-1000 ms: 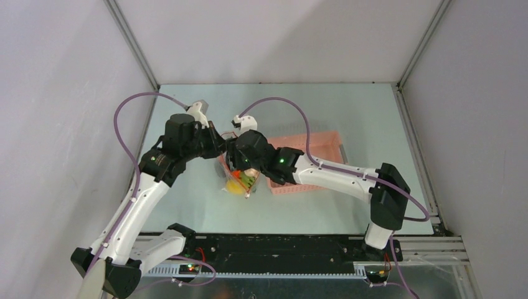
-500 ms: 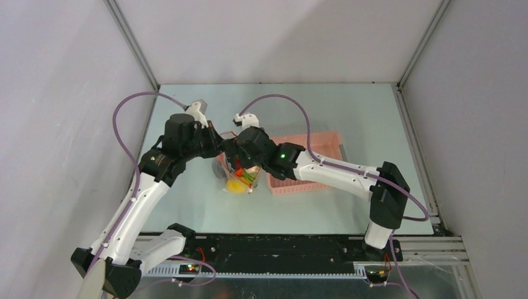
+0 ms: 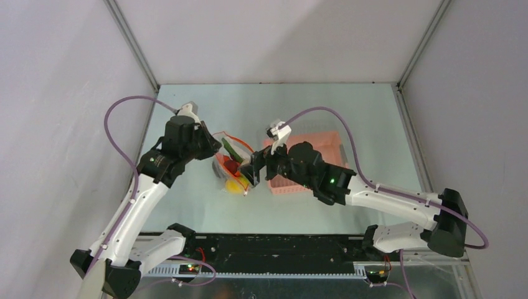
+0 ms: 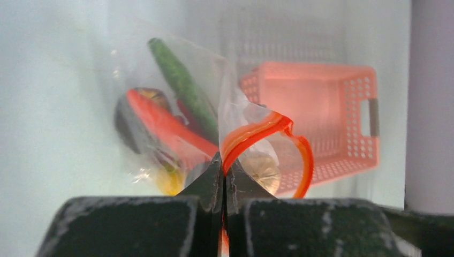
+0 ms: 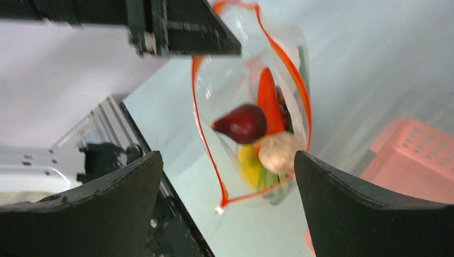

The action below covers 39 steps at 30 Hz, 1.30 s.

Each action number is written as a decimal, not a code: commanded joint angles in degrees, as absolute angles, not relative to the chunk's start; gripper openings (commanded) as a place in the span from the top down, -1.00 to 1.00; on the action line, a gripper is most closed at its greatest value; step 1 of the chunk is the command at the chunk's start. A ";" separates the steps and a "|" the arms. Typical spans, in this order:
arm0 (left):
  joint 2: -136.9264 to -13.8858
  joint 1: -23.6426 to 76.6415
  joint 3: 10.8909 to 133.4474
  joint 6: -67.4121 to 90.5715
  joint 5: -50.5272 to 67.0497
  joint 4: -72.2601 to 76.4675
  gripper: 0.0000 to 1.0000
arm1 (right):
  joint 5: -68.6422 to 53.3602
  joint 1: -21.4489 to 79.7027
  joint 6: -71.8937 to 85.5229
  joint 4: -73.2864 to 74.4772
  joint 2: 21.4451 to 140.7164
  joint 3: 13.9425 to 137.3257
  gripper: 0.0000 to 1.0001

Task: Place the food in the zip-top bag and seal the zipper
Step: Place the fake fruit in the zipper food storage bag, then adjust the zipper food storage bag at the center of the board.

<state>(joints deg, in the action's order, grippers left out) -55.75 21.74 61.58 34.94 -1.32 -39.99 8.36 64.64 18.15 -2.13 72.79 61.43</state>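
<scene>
The clear zip-top bag (image 3: 231,168) hangs at mid table with its mouth gaping. My left gripper (image 4: 223,160) is shut on the orange-red zipper (image 4: 257,131) at the mouth edge and holds the bag up. Inside lie the food pieces: a long green pod (image 4: 184,88), a red chili (image 4: 166,128), a dark red fruit (image 5: 241,123), a yellow fruit (image 5: 247,160) and a pale round piece (image 5: 281,152). My right gripper (image 5: 227,160) stands open just right of the bag, holding nothing and apart from it. The zipper's white tip (image 5: 218,210) hangs at the low end.
The pink mesh basket (image 3: 311,159) sits just right of the bag, under the right arm's wrist. Grey walls close the table's left, back and right sides. The black base rail (image 3: 274,249) runs along the near edge.
My right gripper has opened and drawn back to the right, away from the bag's mouth. The food now shows inside the open mouth. The left gripper has kept its grip, almost still.
</scene>
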 commanded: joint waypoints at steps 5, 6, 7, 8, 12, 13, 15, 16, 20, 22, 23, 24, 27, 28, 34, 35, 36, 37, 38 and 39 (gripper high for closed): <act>-51.75 21.81 63.55 49.57 -18.71 -47.75 1.00 | 5.71 67.02 13.06 -16.48 70.77 48.10 -0.81; -51.14 21.81 62.84 50.36 -19.42 -47.56 1.00 | 3.12 67.07 11.33 -17.29 70.72 46.59 -0.80; -49.99 21.82 62.49 51.90 -19.77 -47.51 1.00 | 1.91 67.11 10.32 -18.74 70.50 45.93 -0.78; -48.99 21.80 61.94 52.54 -20.61 -47.47 1.00 | -0.27 67.18 8.32 -21.32 70.36 44.22 -0.77; -47.53 21.81 61.70 54.25 -22.15 -48.04 1.00 | -2.72 67.54 2.62 -31.28 70.90 38.47 -0.66; -47.49 21.85 61.83 54.37 -22.19 -48.40 1.00 | -2.61 68.08 1.42 -32.08 71.62 38.16 -0.66; -47.38 21.92 61.83 54.62 -22.09 -48.68 1.00 | -2.01 68.83 0.36 -34.98 73.38 38.07 -0.65; -47.46 21.96 61.81 54.83 -21.99 -48.73 1.00 | -1.53 69.04 -0.43 -37.68 75.12 38.06 -0.64; -47.82 22.29 61.77 54.81 -20.91 -48.44 1.00 | 3.19 69.57 -4.72 -46.25 81.32 38.32 -0.63; -47.82 22.49 61.97 54.76 -20.84 -48.71 1.00 | 6.08 69.50 -5.61 -49.88 83.55 38.47 -0.63; -47.82 22.49 62.03 54.76 -21.07 -49.00 1.00 | 7.12 69.41 -5.95 -50.82 84.27 38.49 -0.63; -47.62 22.50 62.08 54.73 -21.29 -49.16 1.00 | 7.47 69.33 -5.96 -52.59 85.62 38.49 -0.63; -47.13 22.52 61.97 54.72 -21.33 -49.08 1.00 | 7.55 69.07 -4.67 -55.30 87.78 38.49 -0.63; -47.03 22.55 62.01 54.70 -21.28 -49.06 1.00 | 7.51 69.08 -4.31 -55.69 88.61 38.49 -0.62; -46.45 22.64 62.19 54.67 -21.32 -48.99 1.00 | 8.20 68.49 -2.77 -57.89 92.46 38.50 -0.61; -46.37 22.60 62.26 54.67 -21.30 -48.92 1.00 | 7.76 68.52 -2.84 -58.53 92.90 38.50 -0.60; -46.35 22.64 62.33 54.67 -21.14 -48.95 1.00 | 7.66 68.61 -2.84 -59.15 93.98 38.47 -0.59; -46.26 22.62 62.38 54.67 -21.12 -48.99 1.00 | 7.67 68.58 -2.87 -60.75 95.21 38.49 -0.59; -46.16 22.61 62.44 54.67 -21.14 -49.12 1.00 | 8.05 68.52 -2.85 -61.71 95.86 38.49 -0.59; -45.97 22.64 62.52 54.67 -21.21 -49.26 1.00 | 8.16 68.40 -2.79 -63.97 97.07 38.49 -0.59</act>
<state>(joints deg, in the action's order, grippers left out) -47.37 22.35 61.80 53.58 -19.59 -50.39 6.83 68.75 -3.03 -54.85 93.71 37.63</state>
